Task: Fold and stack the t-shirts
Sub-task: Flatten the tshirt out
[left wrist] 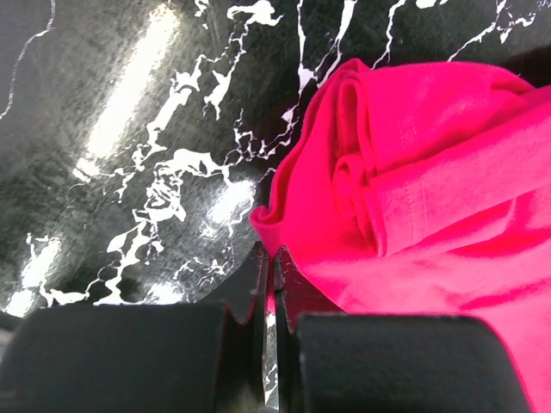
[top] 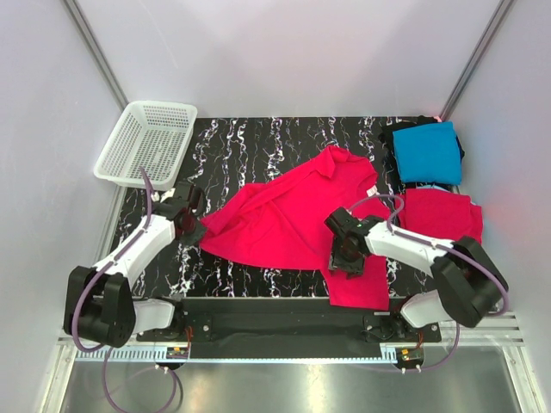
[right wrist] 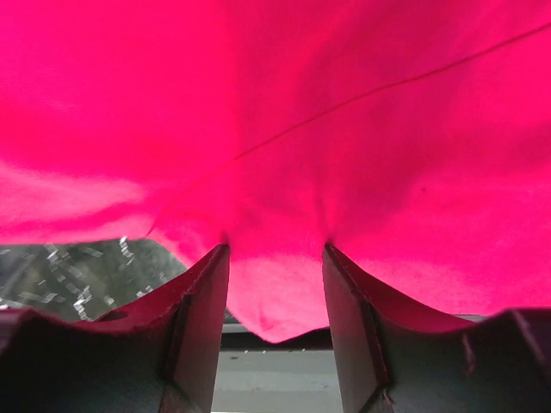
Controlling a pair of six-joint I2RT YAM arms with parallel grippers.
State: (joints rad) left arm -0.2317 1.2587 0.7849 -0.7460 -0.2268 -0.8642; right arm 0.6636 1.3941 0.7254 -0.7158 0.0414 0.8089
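The right gripper (right wrist: 275, 251), jaws spread, straddles the near hem of the spread red t-shirt (top: 284, 215); the left gripper (left wrist: 273, 258), jaws pressed together, sits at its left corner.

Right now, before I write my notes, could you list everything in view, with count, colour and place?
spread soft cloth t-shirt: one, pinkish-red, table centre
folded soft cloth t-shirt: one, pinkish-red, right side
turquoise folded cloth t-shirt: one, turquoise-blue, far right
black cloth t-shirt: one, black, under the turquoise one
plastic mesh basket: one, white, far left corner
marbled table: one, black, white-veined, under the shirts
left gripper: one, black, shut, at spread shirt's left corner
right gripper: one, black, open, at spread shirt's near-right part
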